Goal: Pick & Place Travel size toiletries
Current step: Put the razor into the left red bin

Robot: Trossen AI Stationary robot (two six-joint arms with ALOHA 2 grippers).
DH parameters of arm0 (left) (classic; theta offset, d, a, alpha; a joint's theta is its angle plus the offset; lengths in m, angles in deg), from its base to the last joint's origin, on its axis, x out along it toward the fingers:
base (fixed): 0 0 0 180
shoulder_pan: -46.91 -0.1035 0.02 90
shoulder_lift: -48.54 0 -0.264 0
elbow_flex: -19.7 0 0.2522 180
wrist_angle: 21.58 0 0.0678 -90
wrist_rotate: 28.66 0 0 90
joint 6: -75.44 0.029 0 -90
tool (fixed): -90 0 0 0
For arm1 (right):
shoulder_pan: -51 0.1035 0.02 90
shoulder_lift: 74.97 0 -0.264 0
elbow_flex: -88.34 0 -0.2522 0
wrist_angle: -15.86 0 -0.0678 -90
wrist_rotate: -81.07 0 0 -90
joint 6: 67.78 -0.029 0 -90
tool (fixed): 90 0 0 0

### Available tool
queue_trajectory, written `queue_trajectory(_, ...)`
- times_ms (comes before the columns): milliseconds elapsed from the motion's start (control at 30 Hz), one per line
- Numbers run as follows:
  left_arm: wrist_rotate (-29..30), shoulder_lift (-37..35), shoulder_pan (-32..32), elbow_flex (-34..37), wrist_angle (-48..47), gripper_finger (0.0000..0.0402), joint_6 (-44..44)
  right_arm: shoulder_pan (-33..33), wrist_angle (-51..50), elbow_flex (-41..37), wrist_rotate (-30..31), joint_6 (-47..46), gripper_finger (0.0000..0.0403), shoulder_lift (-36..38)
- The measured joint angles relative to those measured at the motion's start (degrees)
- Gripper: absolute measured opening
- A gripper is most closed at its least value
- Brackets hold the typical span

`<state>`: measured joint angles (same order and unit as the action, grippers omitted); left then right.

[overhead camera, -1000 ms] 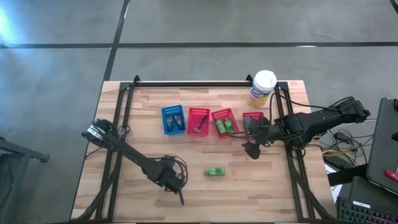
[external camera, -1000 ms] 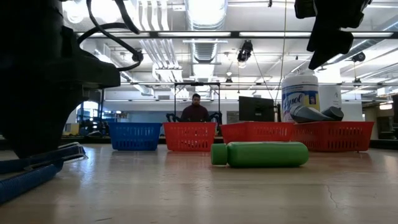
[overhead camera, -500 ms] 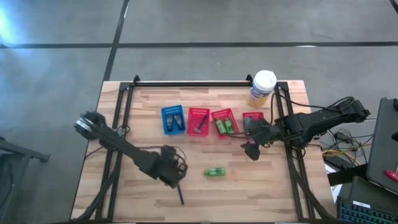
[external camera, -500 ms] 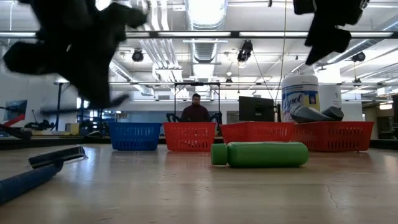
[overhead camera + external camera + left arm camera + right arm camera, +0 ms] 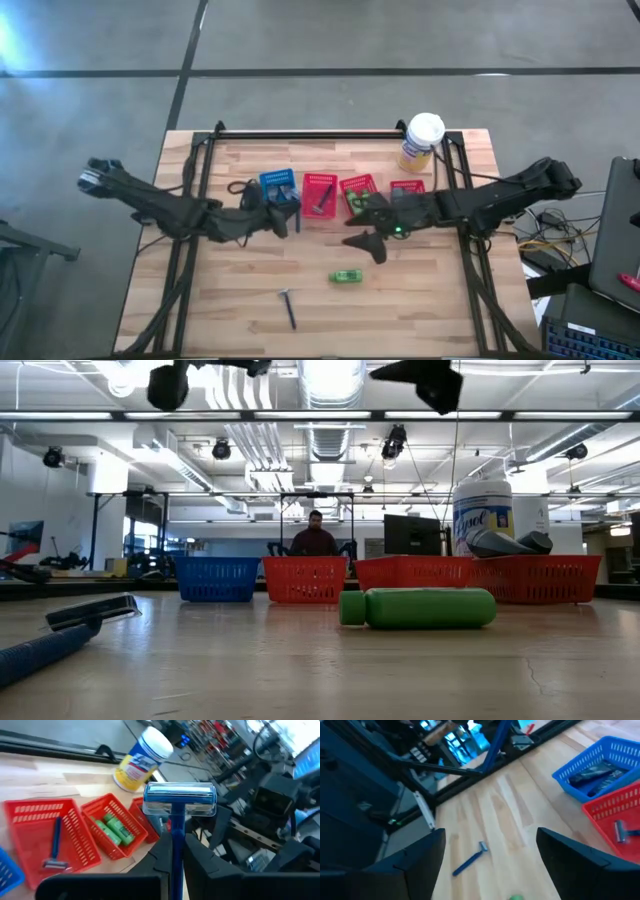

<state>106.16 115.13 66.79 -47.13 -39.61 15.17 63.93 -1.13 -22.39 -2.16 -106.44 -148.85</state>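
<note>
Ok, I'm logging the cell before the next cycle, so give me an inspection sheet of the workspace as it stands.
Surface: wooden table, in a black frame.
Job's things: one blue razor held by the left end effector; another razor and a green bottle loose on the table; a razor in a red basket; green bottles in the next red basket; dark tubes in the blue basket.
Clutter: yellow canister with white lid at the far edge.
End effectors: left end effector shut on the razor, by the blue basket; right end effector open, above the table.
Cables: bundle right of the table.
Surroundings: a person far behind.
</note>
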Motion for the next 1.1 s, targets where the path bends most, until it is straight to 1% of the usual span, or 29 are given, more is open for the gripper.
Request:
queue_trajectory(67,-2.5,0.0,-1.5,0.8,2.3,0.0024,1.8,-0.4,0.5,1.3,0.0,0.1,0.0313,-2.2)
queue_trajectory(233,-5.4,1.2,-2.7,0.8,4.3,0.0024,3.7,-1.2,2.5,6.0,0.5,0.7,0.0323,-7.8)
queue_trajectory(433,-6.6,1.5,-2.6,-2.1,5.5,0.0029,9.6,-3.2,1.7,12.6,0.9,2.2,0.0332,-14.2)
queue_trajectory(600,-7.0,-0.2,-2.4,-3.4,5.2,0.0027,12.7,-4.9,1.8,16.3,0.5,5.2,0.0332,-17.0)
queue_trajectory(800,-7.6,-1.3,-2.1,-3.4,5.2,0.0028,14.0,-5.7,1.7,20.2,-6.4,15.8,0.0306,-18.7)
queue_trajectory(900,-7.9,-1.6,-1.2,-3.4,5.2,0.0028,16.2,-6.5,1.0,20.9,-9.9,16.7,0.0292,-19.5)
queue_trajectory(1100,-7.9,-2.0,-0.6,-3.3,5.3,0.0028,19.9,-8.3,0.9,20.6,-12.7,16.3,0.0274,-20.1)
